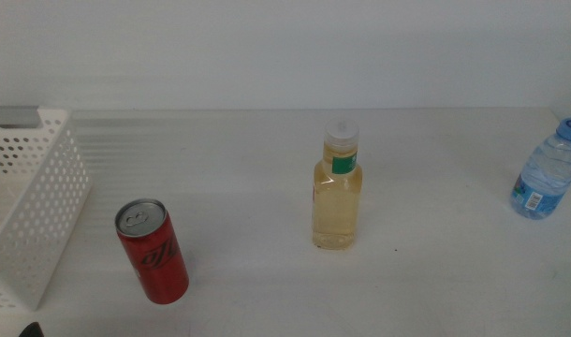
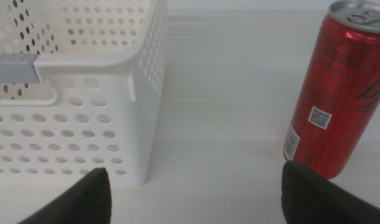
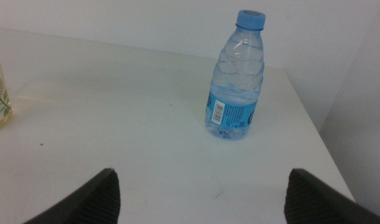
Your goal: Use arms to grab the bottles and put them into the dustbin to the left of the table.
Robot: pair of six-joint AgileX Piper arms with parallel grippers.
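On the white table (image 1: pixel 267 178), nothing has yet been grasped: a red can (image 1: pixel 153 251) stands upright near the bin (image 1: pixel 28 201) at the left, a yellow bottle (image 1: pixel 337 192) stands mid-table, and a water bottle (image 1: pixel 546 170) stands close to the right edge. Only the left gripper's tip reaches into the middle view. The left gripper (image 2: pixel 196 196) waits low, jaws apart and empty, with the bin's perforated wall on one side and the can (image 2: pixel 339 93) just beside its other jaw. The right gripper (image 3: pixel 202 196), also spread wide and empty, faces the water bottle (image 3: pixel 237 78), which stands apart from it. The risks look plain. The can sits off-centre to the left jaws, so an advance could clip and topple it. The water bottle is light and near the table's edge; a nudge from one jaw could topple it.
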